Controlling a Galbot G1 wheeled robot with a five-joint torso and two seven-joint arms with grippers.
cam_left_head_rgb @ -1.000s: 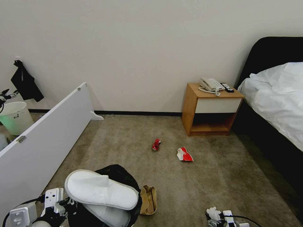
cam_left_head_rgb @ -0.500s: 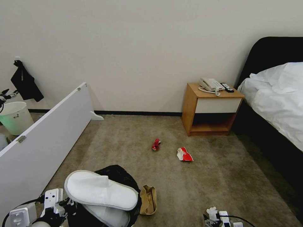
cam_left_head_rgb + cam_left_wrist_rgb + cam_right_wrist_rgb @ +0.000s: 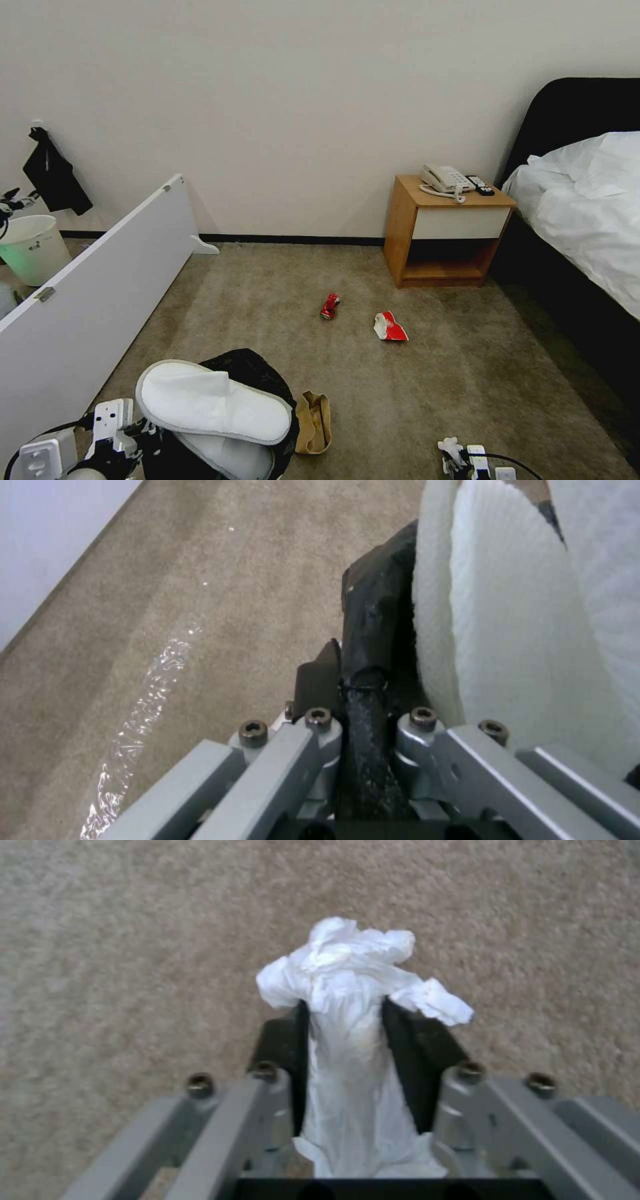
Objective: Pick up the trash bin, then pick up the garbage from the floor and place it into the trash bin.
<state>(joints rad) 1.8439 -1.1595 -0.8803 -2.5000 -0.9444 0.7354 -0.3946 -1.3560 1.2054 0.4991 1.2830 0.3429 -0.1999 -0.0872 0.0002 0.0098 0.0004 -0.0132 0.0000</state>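
One trash bin (image 3: 257, 373) stands at lower left, its black-lined rim clamped in the left pincer (image 3: 363, 680), with two white slippers (image 3: 213, 400) stacked across its mouth. On the floor (image 3: 467, 373) lie three pieces: one brown paper bag (image 3: 314, 421) just beside the bin, one red-and-white wrapper (image 3: 390, 327), one crushed red can (image 3: 330, 306). The right pincer (image 3: 343, 1040) is clamped on one crumpled tissue (image 3: 353, 975).

Soft, even indoor light fills the room with weak shadows; the head view bends straight lines near its edges, and the right wrist view is blurred.
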